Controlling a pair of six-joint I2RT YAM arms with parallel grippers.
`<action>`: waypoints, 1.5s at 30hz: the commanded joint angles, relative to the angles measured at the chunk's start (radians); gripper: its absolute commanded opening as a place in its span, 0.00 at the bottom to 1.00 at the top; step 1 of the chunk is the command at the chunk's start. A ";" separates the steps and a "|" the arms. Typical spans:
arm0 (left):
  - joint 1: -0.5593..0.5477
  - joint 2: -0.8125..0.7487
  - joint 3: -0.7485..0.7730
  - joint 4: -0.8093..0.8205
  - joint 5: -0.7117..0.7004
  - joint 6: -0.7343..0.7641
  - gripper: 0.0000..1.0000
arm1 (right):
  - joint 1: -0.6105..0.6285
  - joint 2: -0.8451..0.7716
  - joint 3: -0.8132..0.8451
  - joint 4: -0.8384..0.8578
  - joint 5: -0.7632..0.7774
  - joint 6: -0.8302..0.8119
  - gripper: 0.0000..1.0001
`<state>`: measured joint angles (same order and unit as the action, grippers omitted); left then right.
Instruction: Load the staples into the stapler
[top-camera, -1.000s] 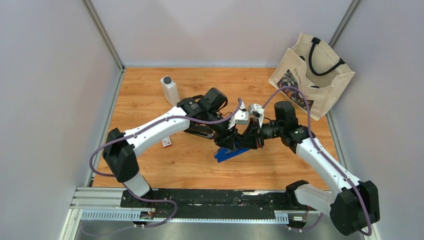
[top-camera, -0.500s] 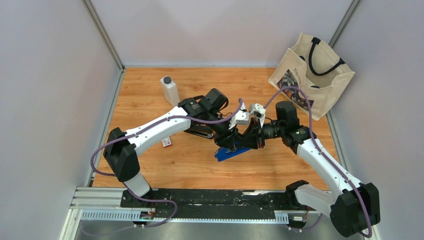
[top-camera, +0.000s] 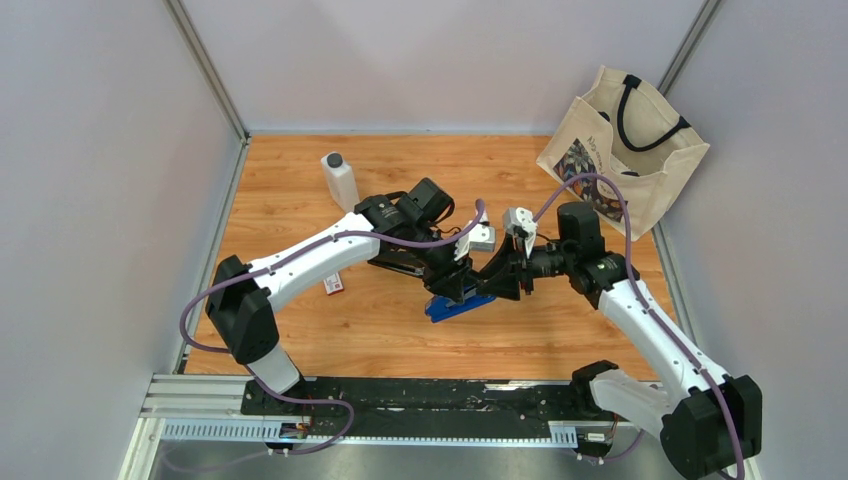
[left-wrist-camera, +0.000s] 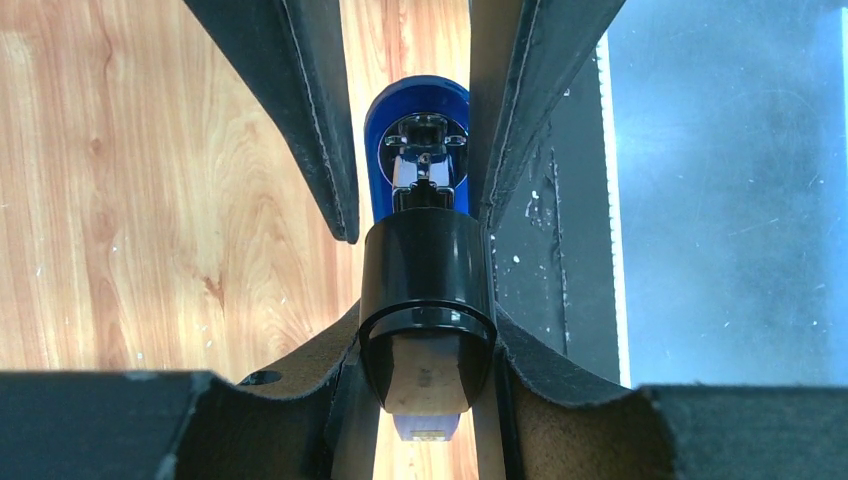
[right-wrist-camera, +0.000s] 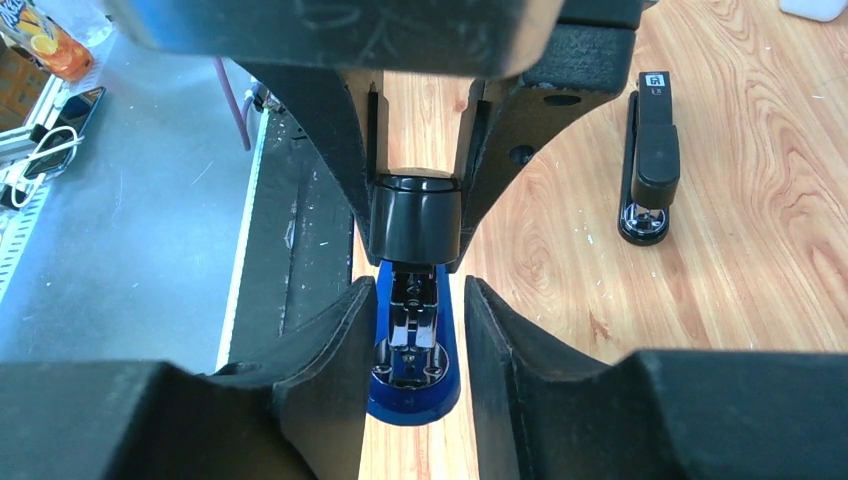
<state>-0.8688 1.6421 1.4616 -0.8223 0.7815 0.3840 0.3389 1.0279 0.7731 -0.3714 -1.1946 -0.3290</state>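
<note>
The blue stapler (top-camera: 460, 305) is held up above the table between both grippers. My left gripper (left-wrist-camera: 427, 330) is shut on its black top cover (left-wrist-camera: 427, 270), which stands raised above the blue base (left-wrist-camera: 418, 115). My right gripper (right-wrist-camera: 420, 300) is open, its fingers (right-wrist-camera: 330, 380) either side of the blue base (right-wrist-camera: 415, 395) with a gap on each side. The metal magazine (right-wrist-camera: 412, 310) shows inside the base. The staples (top-camera: 333, 284), a small white-and-red box, lie on the table by the left forearm, apart from both grippers.
A black stapler (top-camera: 400, 263) lies just behind the left gripper and also shows in the right wrist view (right-wrist-camera: 650, 160). A white bottle (top-camera: 340, 180) stands at the back left. A canvas tote bag (top-camera: 625, 150) leans at the back right. The black base rail (top-camera: 420, 395) runs along the near edge.
My right gripper has opened, letting go of the stapler, and drawn back slightly to the right. My left gripper has closed further on the black top cover.
</note>
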 joint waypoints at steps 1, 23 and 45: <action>0.004 -0.050 0.022 0.006 0.036 -0.003 0.00 | -0.003 0.015 0.026 -0.001 -0.023 -0.039 0.42; 0.007 -0.036 0.066 0.028 -0.020 -0.045 0.00 | 0.035 0.075 0.023 -0.038 -0.014 -0.077 0.00; 0.284 -0.378 -0.032 0.376 -0.056 -0.319 0.00 | -0.018 0.084 -0.012 0.133 -0.036 0.125 0.00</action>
<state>-0.6456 1.3609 1.4258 -0.7120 0.7578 0.1864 0.3344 1.1275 0.7883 -0.2852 -1.2411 -0.3405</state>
